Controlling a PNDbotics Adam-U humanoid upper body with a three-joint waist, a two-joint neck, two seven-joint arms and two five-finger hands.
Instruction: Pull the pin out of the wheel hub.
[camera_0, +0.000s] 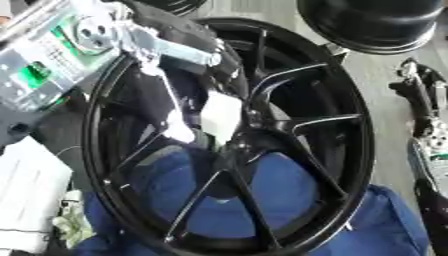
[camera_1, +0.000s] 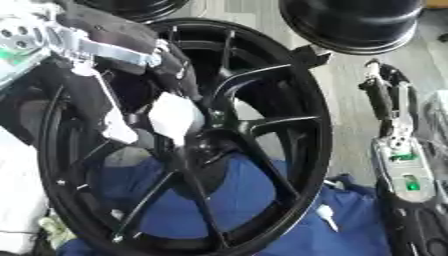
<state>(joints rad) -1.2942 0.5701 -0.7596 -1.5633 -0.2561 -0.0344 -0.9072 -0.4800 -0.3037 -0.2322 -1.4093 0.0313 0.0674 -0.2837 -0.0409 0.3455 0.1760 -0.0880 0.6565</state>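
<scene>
1. At the picture's centre, the black wheel hub (camera_0: 229, 137) stands on blue cloth (camera_0: 262, 200).
2. Left hand (camera_1: 166, 117) reaches the hub's middle; whether its fingers grip the pin, I cannot tell.
3. Right hand (camera_1: 389, 107) hangs open beside the rim.

Left hand (camera_0: 188, 75) covers wheel hub (camera_1: 206, 142); pin hidden.

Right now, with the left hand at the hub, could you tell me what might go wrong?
1. The left hand covers the centre of the wheel, so the pin is hidden and a pull may miss it.
2. The wheel rests tilted on blue cloth; pulling could shift it.
3. The right hand hangs apart, steadying nothing.
</scene>
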